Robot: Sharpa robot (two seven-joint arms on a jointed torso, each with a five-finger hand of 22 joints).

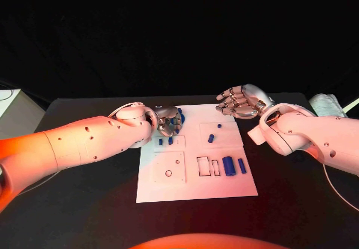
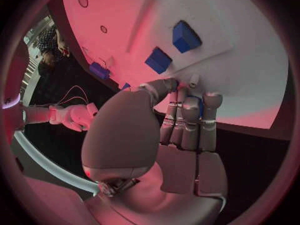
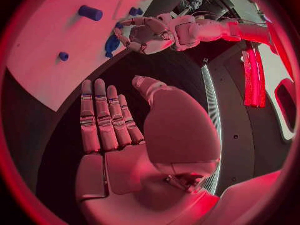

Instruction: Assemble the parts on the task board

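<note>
White board: the task board (image 1: 196,181) is laid flat in the middle of the counter (image 1: 90,207), with outlined recesses drawn across its near half.
Parts not seated: two blue parts (image 1: 234,166) are seen lying flat beside the slots at the board's near right; these are judged to be not yet placed.
Parts loose: a small blue part (image 1: 211,138) and a smaller one (image 1: 219,125) lie on the far right of the board; two blue blocks (image 1: 165,140) lie just beside the left hand.
Recesses open: the square outline with a small ring at the near left, and the narrow slots beside the blue pair, are not yet filled.
Progress: the task is judged to be at an early to middle stage, with most parts still to be set.
Left hand: the left hand (image 1: 167,120) is lowered over the board's far left corner; its fingers (image 2: 190,125) are curled together against the board around a blue part (image 2: 195,106), though a firm hold cannot be told.
Right hand: the right hand (image 1: 240,101) is held above the board's far right edge, fingers (image 3: 103,117) loosely spread, nothing held.
Surface: the counter is black and matte.
Room: a dark backdrop is seen behind; a pale box (image 1: 13,111) is set at the far left and a pale object (image 1: 328,105) at the far right.
</note>
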